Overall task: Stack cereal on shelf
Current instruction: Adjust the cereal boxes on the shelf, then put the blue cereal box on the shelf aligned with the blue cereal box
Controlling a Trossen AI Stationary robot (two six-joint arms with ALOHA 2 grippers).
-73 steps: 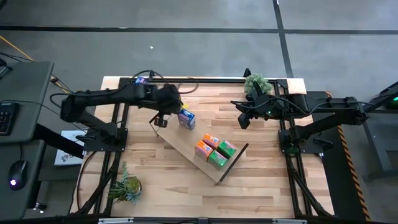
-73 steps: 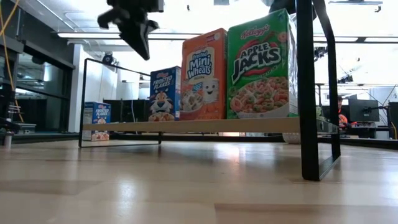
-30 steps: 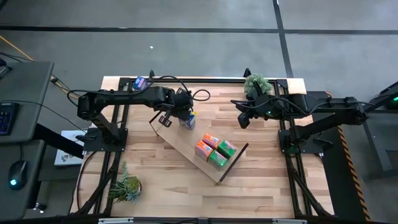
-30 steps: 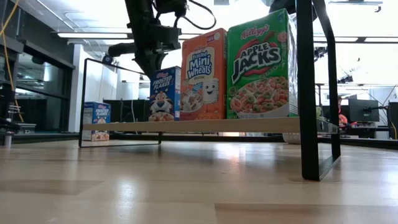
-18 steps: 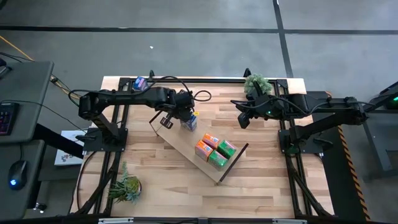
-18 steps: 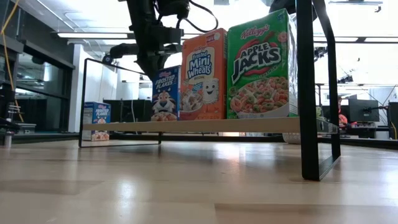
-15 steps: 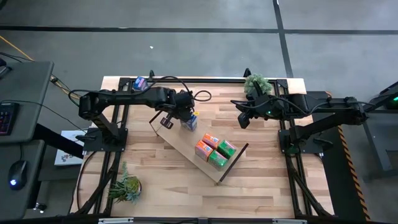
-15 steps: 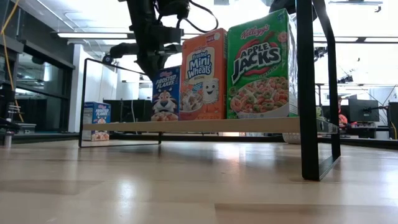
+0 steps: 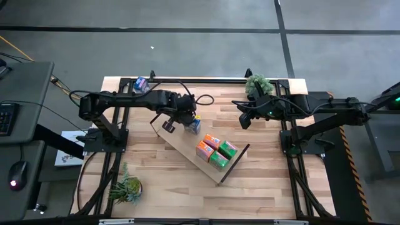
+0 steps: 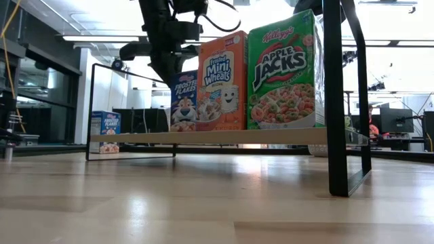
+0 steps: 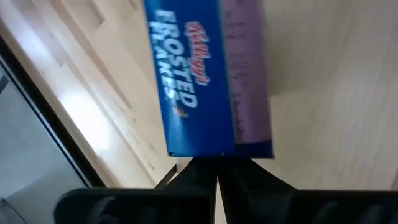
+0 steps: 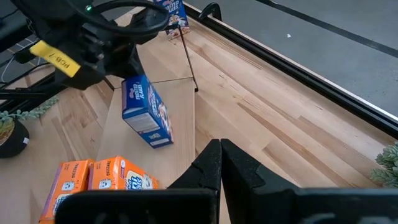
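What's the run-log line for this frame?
left pincer: shut, at blue cereal box | box: on shelf near orange boxes | right pincer: shut, waiting off shelf

Light fell evenly from overhead in the high view, with only soft shadows beside the shelf (image 9: 199, 149) on the table (image 9: 262, 181). The low view looked into bright ceiling strip lights (image 10: 102, 38) that washed out the far room and left the arm above a dark silhouette; the near tabletop was blurred and carried pale glare. The left wrist view was soft, the blue cereal box (image 11: 205, 81) too close for focus. The right wrist view was clear.
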